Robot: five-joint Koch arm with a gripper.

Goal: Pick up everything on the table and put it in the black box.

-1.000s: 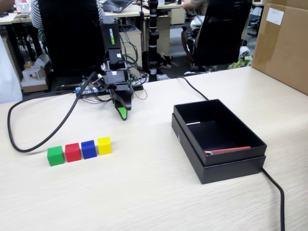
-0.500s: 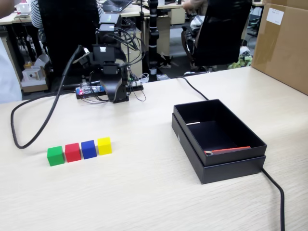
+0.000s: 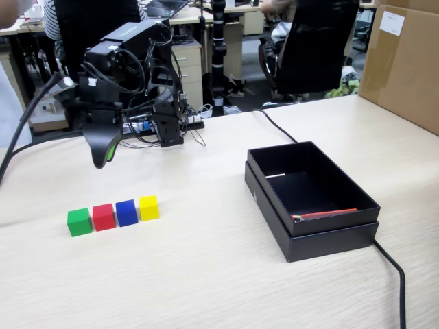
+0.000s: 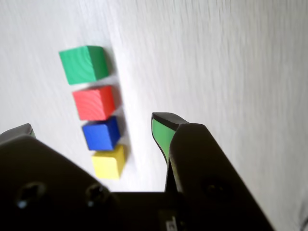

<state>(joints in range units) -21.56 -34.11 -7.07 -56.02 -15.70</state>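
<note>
My hand (image 3: 101, 159) hangs in the air above the table (image 3: 206, 274), up and behind the row of cubes, holding nothing. In the wrist view the 2 jaws stand well apart, 1 green-lined tip at centre and the other just showing at the left edge, so I read the hand (image 4: 91, 126) as wide, ready to drop over a cube.

4 cubes sit in 1 tight line on the table, each touching or just beside its neighbour: green cube (image 3: 79, 222), red cube (image 3: 103, 216), blue cube (image 3: 127, 212), yellow cube (image 3: 149, 207), left to right in the fixed view. The wrist view shows the same line running top to bottom: green cube (image 4: 83, 64) farthest, yellow nearest my hand. All 4 lie between the jaws' sightline, which suits lining up along the row.

Black box (image 3: 310, 199) sits open well apart to the right in the fixed view, nothing in it but a thin red strip (image 3: 324, 215) along the near inner edge. No cube is in it yet; task looks barely begun.

Judgement: an end cube is the easier first pick, since its outer face is free; the middle ones leave little room for a jaw. A thick black cable (image 3: 20, 130) trails from my arm at the left.
</note>
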